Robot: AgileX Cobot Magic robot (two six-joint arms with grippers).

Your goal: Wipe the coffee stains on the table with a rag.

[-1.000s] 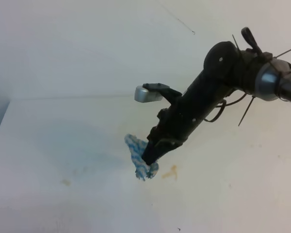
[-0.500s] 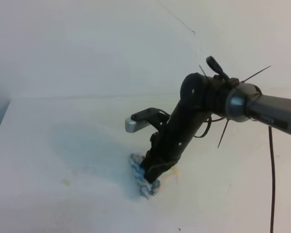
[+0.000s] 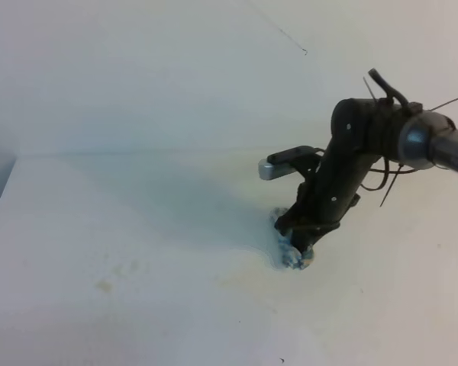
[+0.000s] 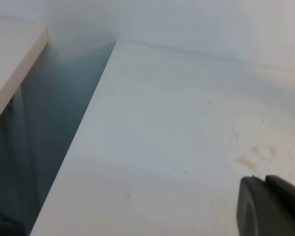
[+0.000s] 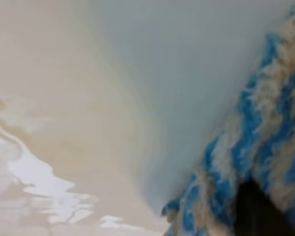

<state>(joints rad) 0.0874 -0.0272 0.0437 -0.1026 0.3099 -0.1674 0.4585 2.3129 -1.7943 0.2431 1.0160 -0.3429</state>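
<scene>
In the high view my right gripper (image 3: 298, 244) points down at the table (image 3: 137, 229), shut on a blue-and-white rag (image 3: 293, 258) and pressing it onto the surface. The coffee stains (image 3: 240, 272) show only as a faint yellowish smear just left of the rag. Up close in the right wrist view, the rag (image 5: 258, 137) fills the right side, and a wet brownish film of the coffee stains (image 5: 54, 167) spreads at the left. My left gripper (image 4: 270, 209) appears only in its own view, as dark fingers pressed together at the lower right, above bare table.
A small tan speck (image 3: 103, 286) lies at the table's front left, seen too as a pale mark (image 4: 255, 156) in the left wrist view. The table's left edge (image 4: 83, 142) drops into a dark gap. A white wall (image 3: 137, 76) stands behind.
My right arm swept the rag down and then to the right, across the orange blotch. The blotch now reads as a faint yellowish smear.
</scene>
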